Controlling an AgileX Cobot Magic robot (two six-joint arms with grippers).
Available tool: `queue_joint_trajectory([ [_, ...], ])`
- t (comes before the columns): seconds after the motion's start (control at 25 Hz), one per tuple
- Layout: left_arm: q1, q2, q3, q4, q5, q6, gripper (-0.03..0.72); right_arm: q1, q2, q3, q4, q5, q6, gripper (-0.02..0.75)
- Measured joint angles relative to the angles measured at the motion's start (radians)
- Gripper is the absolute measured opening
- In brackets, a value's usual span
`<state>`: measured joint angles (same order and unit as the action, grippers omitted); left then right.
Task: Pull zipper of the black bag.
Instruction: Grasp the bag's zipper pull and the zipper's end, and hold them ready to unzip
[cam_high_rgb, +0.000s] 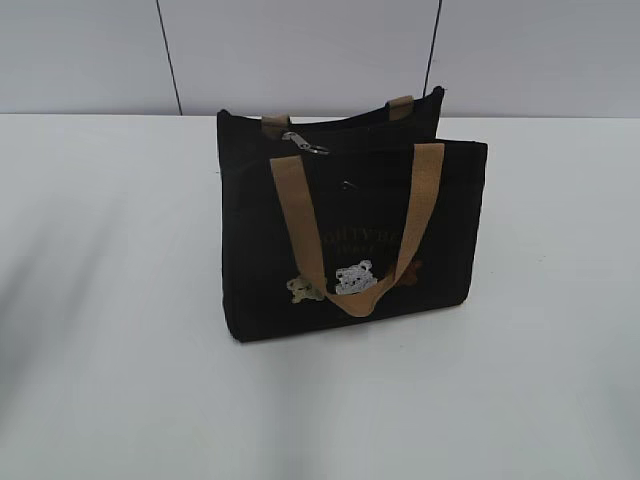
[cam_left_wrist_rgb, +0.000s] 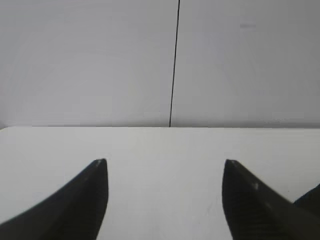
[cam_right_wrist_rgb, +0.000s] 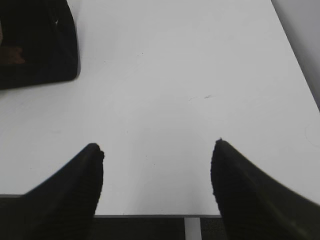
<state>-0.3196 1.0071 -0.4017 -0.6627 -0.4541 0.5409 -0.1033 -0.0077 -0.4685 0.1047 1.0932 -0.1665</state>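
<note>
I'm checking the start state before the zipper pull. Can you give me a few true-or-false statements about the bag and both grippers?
1. The black bag stands upright on the white table. True.
2. The left gripper is shut on the zipper pull. False: it is open over bare table.
3. The tan strap hangs down the bag's front. True.
4. The right gripper holds the bag. False: it is open, apart from it.
</note>
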Motion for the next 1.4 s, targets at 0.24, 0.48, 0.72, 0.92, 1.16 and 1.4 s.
queue_joint_trajectory([
  [0.24,-0.022,0.134,0.0,0.312,-0.142,-0.342,0.532,0.0,0.0,0.0,0.0,0.0,0.0,0.515],
  [0.48,0.029,0.231,0.003,0.654,-0.238,-0.588,0.532,0.0,0.0,0.0,0.0,0.0,0.0,0.515],
  [0.72,0.253,0.33,-0.05,1.266,-0.3,-1.004,0.532,0.0,0.0,0.0,0.0,0.0,0.0,0.515],
  [0.92,0.353,0.519,-0.187,1.66,-0.511,-1.181,0.531,0.0,0.0,0.0,0.0,0.0,0.0,0.515],
  [1.16,0.355,0.737,-0.384,1.935,-0.638,-1.228,0.522,0.0,0.0,0.0,0.0,0.0,0.0,0.515],
  [1.4,0.337,0.893,-0.603,2.127,-0.725,-1.346,0.509,0.0,0.0,0.0,0.0,0.0,0.0,0.515],
])
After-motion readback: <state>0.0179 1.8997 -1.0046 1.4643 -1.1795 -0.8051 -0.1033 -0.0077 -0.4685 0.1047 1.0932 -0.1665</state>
